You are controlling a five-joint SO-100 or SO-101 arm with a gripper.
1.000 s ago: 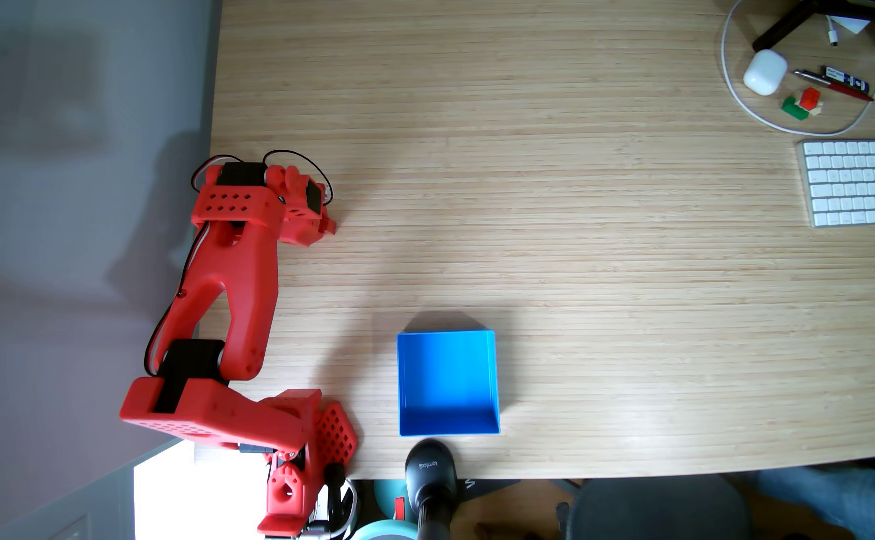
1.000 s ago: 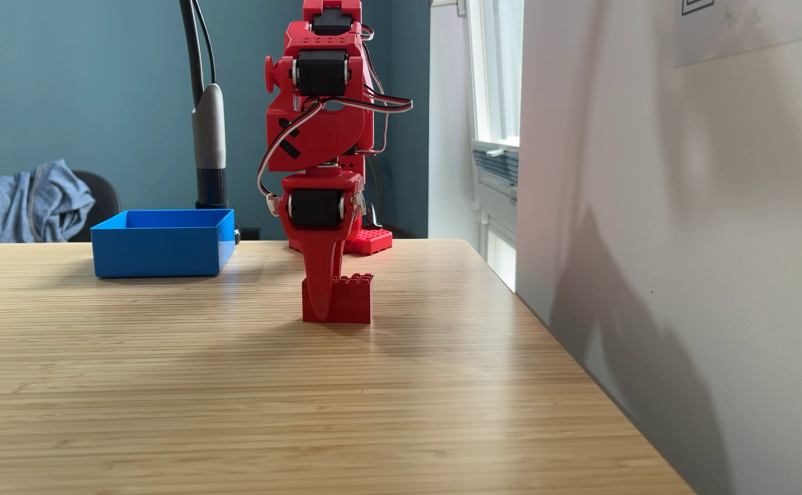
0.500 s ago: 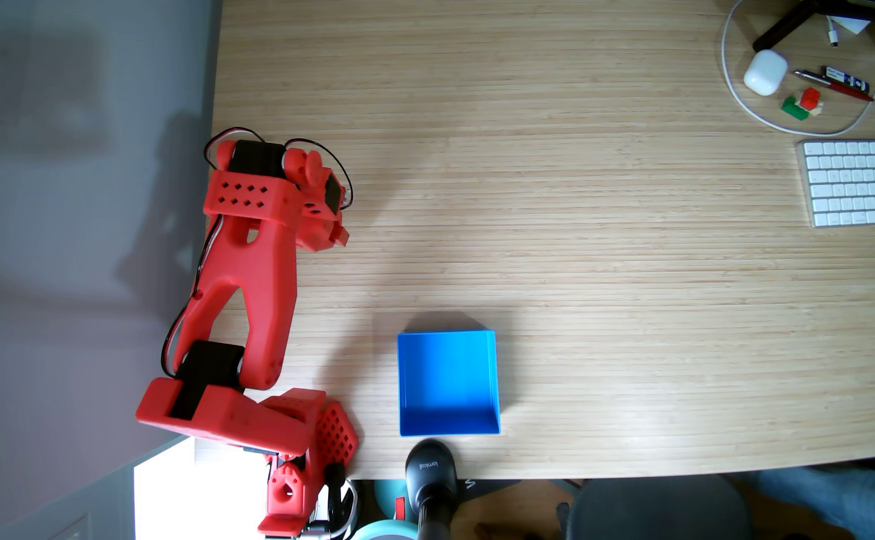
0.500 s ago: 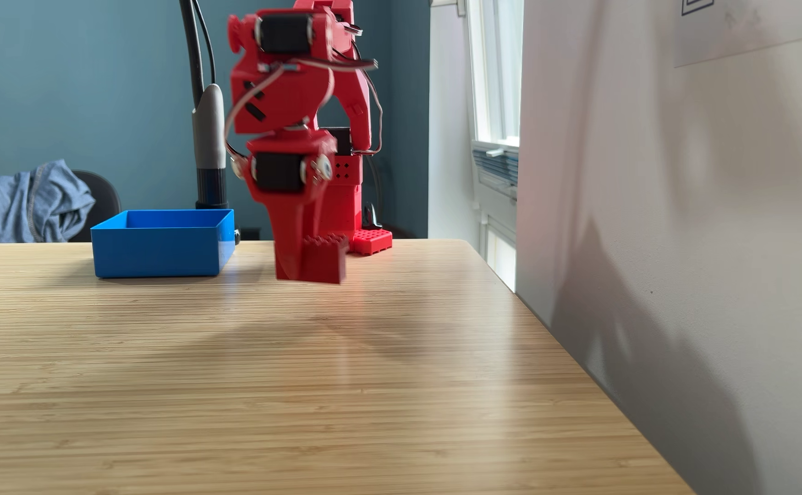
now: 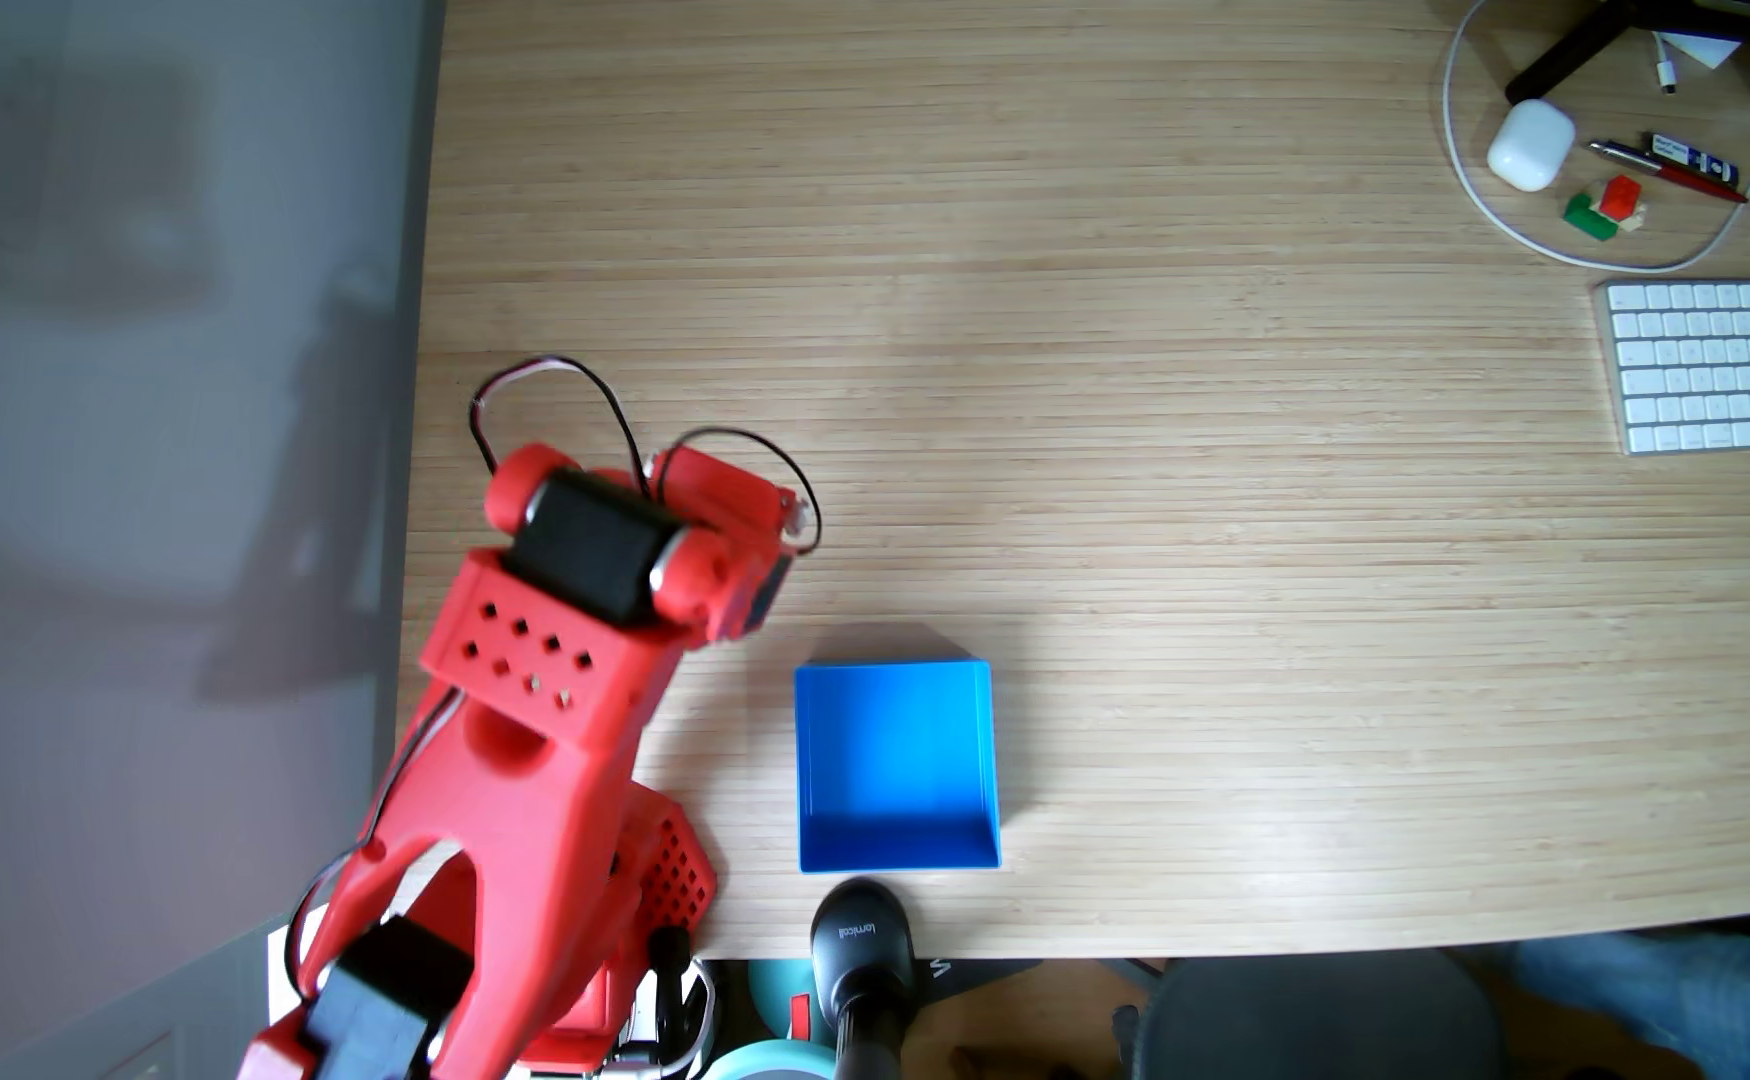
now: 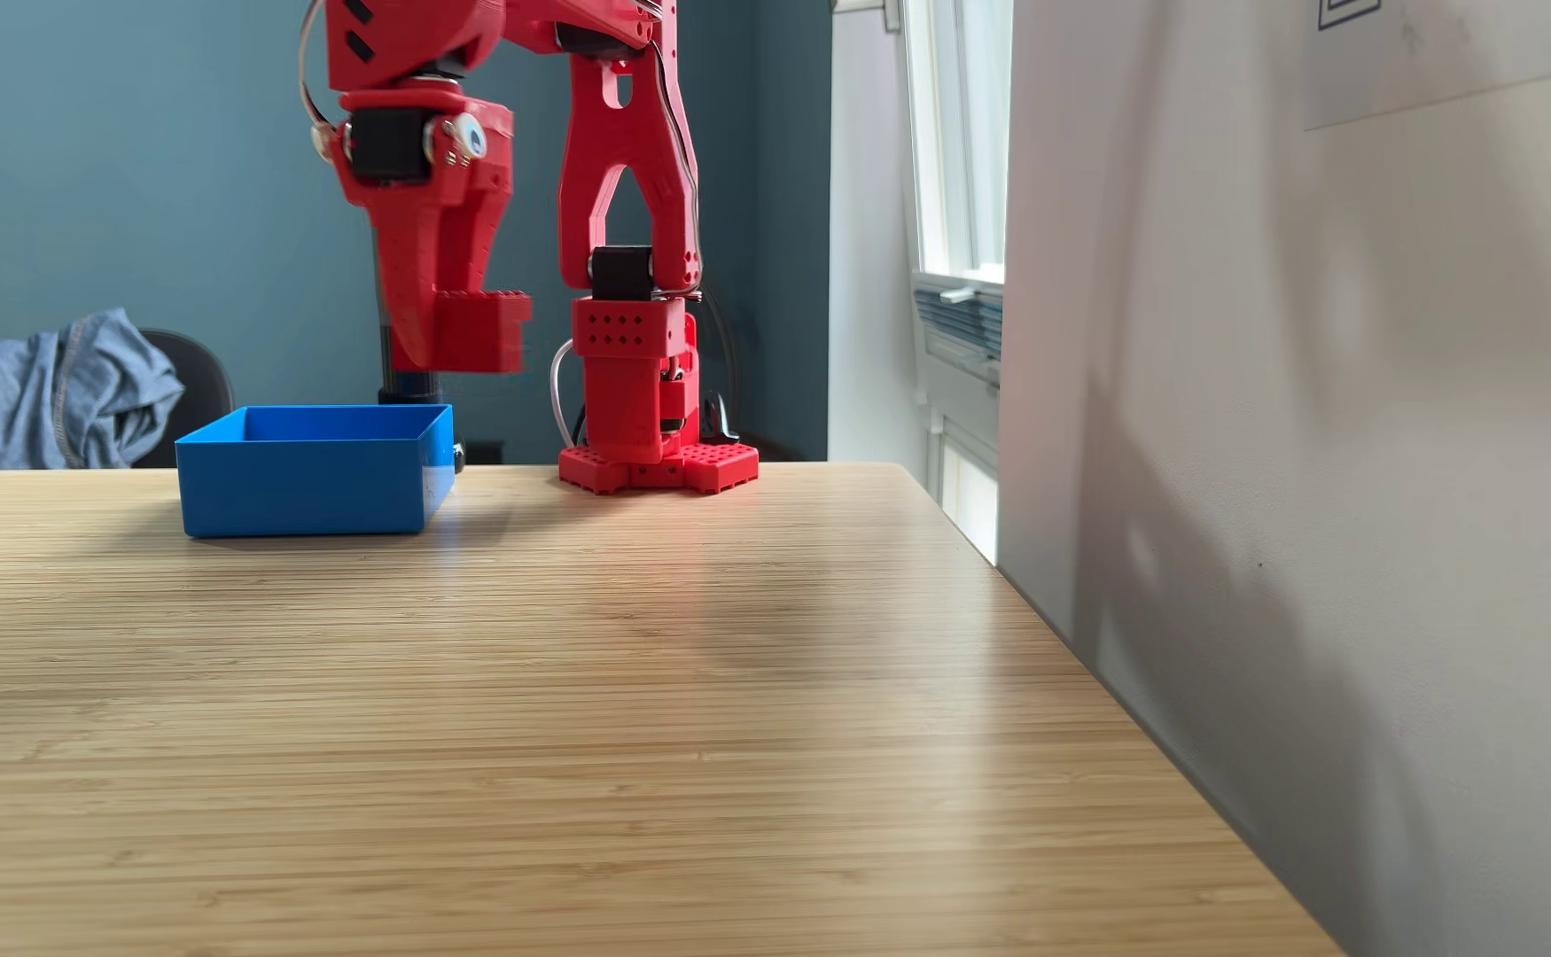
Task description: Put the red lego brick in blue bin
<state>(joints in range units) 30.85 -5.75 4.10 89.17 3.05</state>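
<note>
One blue bin (image 5: 897, 768) empty; red lego brick (image 6: 480, 331) held above.

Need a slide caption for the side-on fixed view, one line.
Tool carries the red lego brick in the air, near the right end of the blue bin and above its rim height.

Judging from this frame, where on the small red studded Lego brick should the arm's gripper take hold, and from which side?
Across the two flat side walls, from above. In the side-on fixed view the small red studded Lego brick hangs level, studs up, from the red two-finger gripper, which points straight down well above the square blue plastic bin. Smooth parallel faces suit the fingers; the far finger is hidden.
</note>
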